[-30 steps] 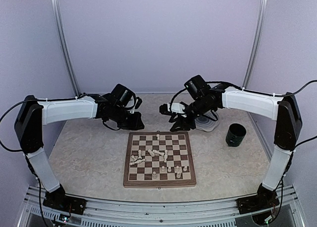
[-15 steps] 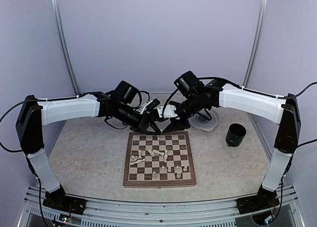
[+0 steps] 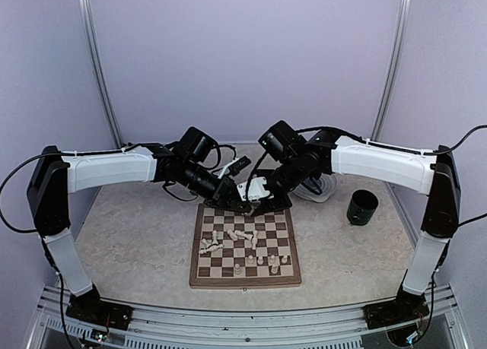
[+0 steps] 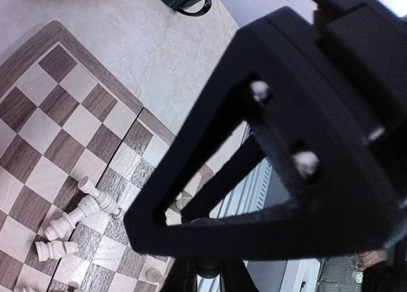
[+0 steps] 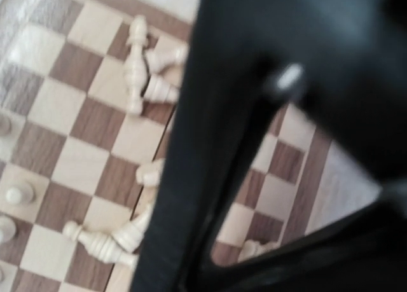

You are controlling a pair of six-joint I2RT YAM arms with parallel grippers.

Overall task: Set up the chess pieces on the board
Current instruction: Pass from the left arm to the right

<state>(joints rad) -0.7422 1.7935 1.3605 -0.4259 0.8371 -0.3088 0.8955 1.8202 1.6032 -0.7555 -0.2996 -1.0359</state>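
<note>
Both arms have swung inward. The left gripper point(image 3: 234, 203), closed tight, and the right gripper point(image 3: 261, 204), whose opening I cannot tell, now meet over the board's point(image 3: 221, 271) far edge. The pieces point(image 3: 236, 236) lie mid-board, nearward of both, mostly toppled crosswise.

No legible txt, labels, brand marks, nos. or signs in any view, board point(image 3: 283, 229) incl
</note>
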